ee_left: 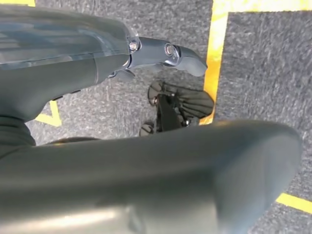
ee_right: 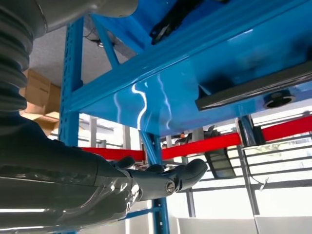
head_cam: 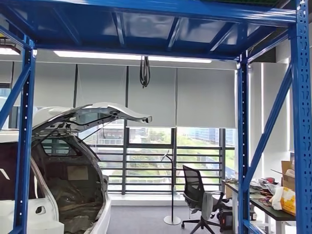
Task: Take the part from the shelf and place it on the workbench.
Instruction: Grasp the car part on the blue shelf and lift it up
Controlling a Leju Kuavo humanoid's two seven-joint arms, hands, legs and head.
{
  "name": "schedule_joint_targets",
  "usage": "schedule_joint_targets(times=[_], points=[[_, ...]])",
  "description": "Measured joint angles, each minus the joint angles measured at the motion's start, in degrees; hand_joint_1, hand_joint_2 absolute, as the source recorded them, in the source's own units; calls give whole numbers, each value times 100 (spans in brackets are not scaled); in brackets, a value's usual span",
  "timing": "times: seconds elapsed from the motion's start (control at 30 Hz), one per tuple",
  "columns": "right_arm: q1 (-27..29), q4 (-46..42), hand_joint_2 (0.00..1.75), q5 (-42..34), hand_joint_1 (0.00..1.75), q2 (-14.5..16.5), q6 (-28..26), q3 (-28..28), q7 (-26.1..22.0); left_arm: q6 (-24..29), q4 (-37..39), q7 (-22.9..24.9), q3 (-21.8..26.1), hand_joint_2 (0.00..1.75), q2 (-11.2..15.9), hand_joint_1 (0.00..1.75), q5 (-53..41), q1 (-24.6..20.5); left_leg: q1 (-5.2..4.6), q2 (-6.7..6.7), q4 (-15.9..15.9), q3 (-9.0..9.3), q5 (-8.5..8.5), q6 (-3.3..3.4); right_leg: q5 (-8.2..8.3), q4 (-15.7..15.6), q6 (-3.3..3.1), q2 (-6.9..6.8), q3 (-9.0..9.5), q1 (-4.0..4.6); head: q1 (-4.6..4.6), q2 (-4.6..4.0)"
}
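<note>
Right hand empty above blue shelf.

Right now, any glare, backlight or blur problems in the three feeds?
Head view: bright windows backlight the room, the blue shelf frame stays sharp, and the car's open boot is dim. Left wrist view: the left hand is close and soft, the carpet sharper. Right wrist view: glare streaks on the blue shelf top, blown-out windows behind the right hand.
</note>
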Motion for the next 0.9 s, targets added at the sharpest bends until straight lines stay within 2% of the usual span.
schedule_joint_targets(times=[0.1,0.13,0.17,0.23,0.27,0.3,0.33,0.37,0.4,0.43,0.47,0.5,0.57,0.63,0.67,0.7,0.77,0.8,0.83,0.87,0.9], points=[[5,-1,175,9,0,5,-5,-1,-2,1,2,1,0,0,-1,0,0,2,-24,-2,-41,28,-45,111,-56,24,78,-10,2,-19,-2,0],[1,-2,175,9,0,5,-5,-2,-2,1,2,0,0,0,-1,0,0,1,-20,-2,-49,50,-56,150,-129,141,102,-21,-40,-27,-2,0],[-2,-2,175,9,0,5,-6,-3,-1,1,2,-2,0,0,0,0,0,-4,-17,-1,-55,77,-70,185,-242,372,121,-30,-142,-31,-2,0],[4,2,175,9,0,5,-7,-2,0,0,2,-3,0,0,1,0,0,-10,-35,0,-56,116,-106,236,-531,1127,136,-40,-541,-32,-3,0],[17,7,175,9,0,5,-7,-2,-1,0,2,-3,0,0,0,0,0,-8,-48,0,-56,134,-124,252,-618,1475,134,-40,-757,-31,-4,0],[28,12,175,9,0,5,-7,-2,0,0,2,-2,0,0,-1,0,0,-6,-61,-3,-56,155,-144,262,-610,1665,125,-40,-908,-27,-4,0],[34,16,175,9,0,5,-7,-2,-1,0,2,-2,0,0,-1,0,0,-3,-73,-8,-56,185,-166,269,-483,1629,103,-40,-952,-18,-4,0],[34,19,175,9,0,5,-7,-2,0,0,2,-2,0,0,-1,0,0,-2,-82,-14,-56,224,-193,271,-257,1366,72,-40,-881,-2,-3,0],[26,20,175,9,0,5,-7,-2,0,0,2,-3,-1,0,-1,0,0,-3,-86,-20,-59,265,-223,267,-2,959,30,-41,-734,26,-3,0],[14,20,175,9,0,6,-7,-2,0,0,3,-3,-1,0,-2,0,0,-5,-86,-23,-71,301,-247,260,184,597,-18,-49,-582,58,-2,0],[-1,20,175,9,0,7,-7,-2,0,0,6,-4,-2,0,-3,0,-1,-10,-81,-26,-84,320,-263,245,298,314,-63,-55,-465,93,-2,2],[-18,20,175,10,0,8,-7,-3,0,0,11,-4,-4,0,-8,0,-3,-12,-74,-27,-99,323,-271,224,325,153,-103,-59,-400,122,-2,3],[-48,20,175,12,0,10,-7,-3,0,0,21,-4,-9,0,-21,0,-10,-10,-67,-23,-139,331,-275,172,296,46,-153,-51,-361,147,-4,4],[-63,16,175,14,0,20,-9,-3,-2,0,24,-8,-19,0,-28,0,-15,-10,-73,-20,-90,340,-344,129,295,-74,-175,-50,-266,115,-6,2],[-74,16,175,15,0,29,-10,-3,-3,0,24,-10,-25,0,-28,0,-15,-14,-76,-22,70,278,-433,107,297,-132,-187,-54,-206,92,-6,1],[-80,17,175,16,0,41,-11,-1,-5,0,24,-12,-31,0,-26,0,-15,-14,-68,-25,351,138,-556,89,290,-165,-198,-60,-157,75,-5,1],[-84,32,175,21,0,67,-13,7,-9,0,24,-13,-42,0,-26,0,-15,-4,-37,-28,1058,-282,-784,42,248,-171,-215,-59,-107,64,-4,0],[-73,41,175,24,0,76,-13,12,-10,1,24,-13,-45,0,-25,0,-15,6,-15,-28,1276,-451,-792,14,221,-169,-208,-54,-81,59,-4,0],[-63,49,175,27,0,84,-14,16,-11,2,24,-13,-48,0,-23,0,-15,14,5,-28,1308,-531,-698,-12,191,-165,-194,-46,-51,49,-4,0],[-56,52,175,30,0,88,-15,19,-12,4,24,-13,-50,0,-21,0,-15,18,28,-27,1120,-501,-493,-41,153,-155,-170,-37,-9,35,-4,0],[-54,52,175,32,0,91,-19,20,-13,5,24,-14,-51,0,-18,0,-15,19,55,-27,772,-388,-230,-73,103,-136,-137,-29,37,19,-4,0]])
